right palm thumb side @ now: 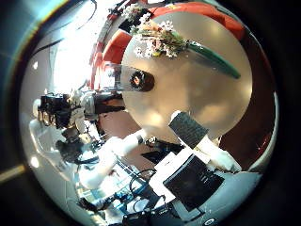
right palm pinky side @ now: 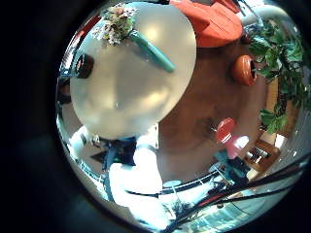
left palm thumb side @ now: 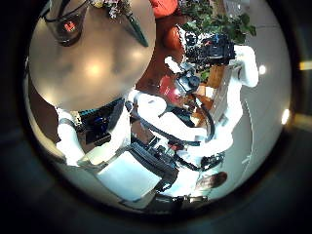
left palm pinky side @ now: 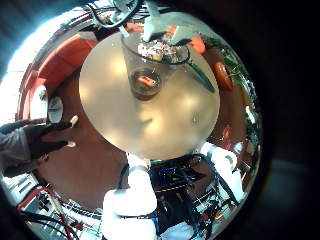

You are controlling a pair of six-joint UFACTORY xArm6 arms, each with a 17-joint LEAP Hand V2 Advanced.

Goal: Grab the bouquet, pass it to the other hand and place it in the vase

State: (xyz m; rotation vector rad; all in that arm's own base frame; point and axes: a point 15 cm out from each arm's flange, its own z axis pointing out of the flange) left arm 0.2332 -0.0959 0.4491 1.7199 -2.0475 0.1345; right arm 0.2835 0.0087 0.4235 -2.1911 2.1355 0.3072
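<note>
One bouquet [right palm thumb side: 174, 42] lies flat on the round table [right palm thumb side: 212, 94].
Vase [left palm pinky side: 146, 70] stands upright beside it; whether either hand is open (fingers barely visible) can't be told.

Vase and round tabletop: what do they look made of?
The see-through vase looks like clear glass or plastic: the table shows through its wall; which, I cannot tell. The round beige tabletop looks smooth and semi-glossy, maybe laminate or painted wood: soft light patches lie on it.

Bouquet [right palm thumb side: 174, 42] beside vase [right palm thumb side: 142, 80] — on table [right palm thumb side: 212, 94]
</note>
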